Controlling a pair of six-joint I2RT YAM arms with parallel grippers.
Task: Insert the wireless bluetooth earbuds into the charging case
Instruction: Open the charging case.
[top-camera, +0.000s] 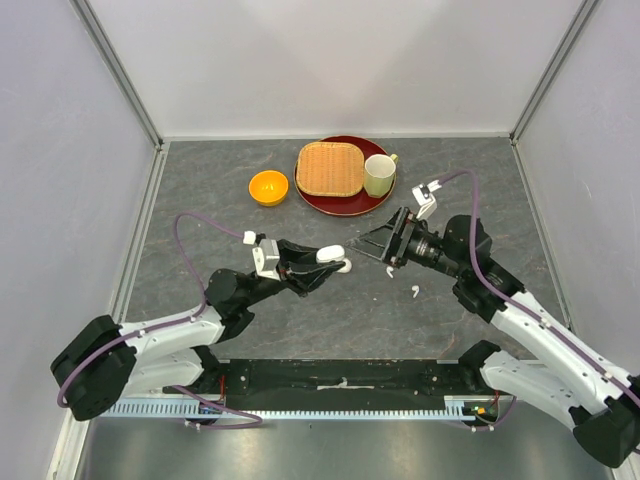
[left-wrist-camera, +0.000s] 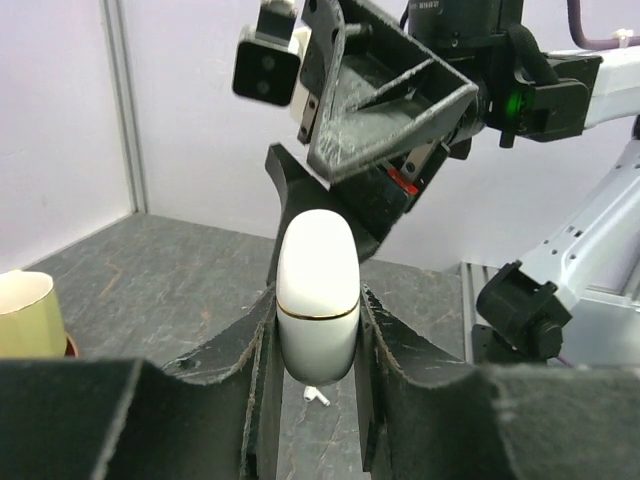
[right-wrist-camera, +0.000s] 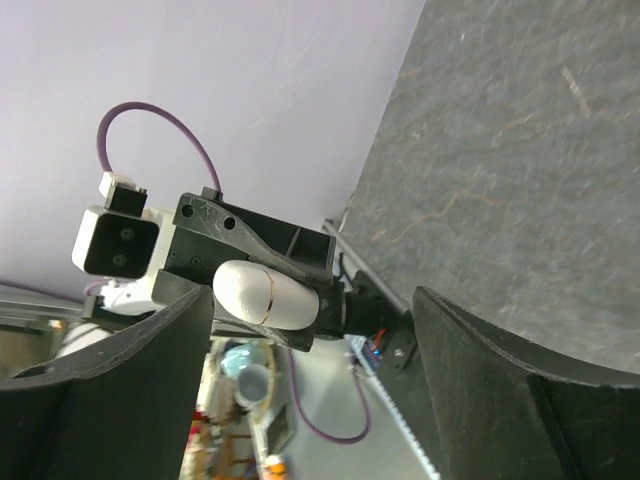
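Tabletop (top-camera: 300, 320), mottled grey, is carrying everything here, and 2 arms are reaching over it from the near edge toward its middle. At the far side a red plate (top-camera: 318, 203) is holding a woven basket (top-camera: 330, 168) and a pale cup (top-camera: 379, 175), the 2 sitting just beside each other. An orange bowl (top-camera: 268, 187) is standing on the table just left of the plate. The right gripper (top-camera: 372, 250) is hanging above the table with its jaws spread wide and nothing between them, facing the left gripper (top-camera: 338, 262) at close range. The left gripper is clamping the white charging case (top-camera: 331, 254) by its sides, rounded end pointing at the right gripper. The lid seam is looking shut, though the wrist views are not making that certain. 2 wireless bluetooth earbuds (top-camera: 390, 272), tiny and white, are lying loose on the table outside the case, 1 just below the right gripper's fingers and the second earbud (top-camera: 415, 291) slightly nearer the arm bases.
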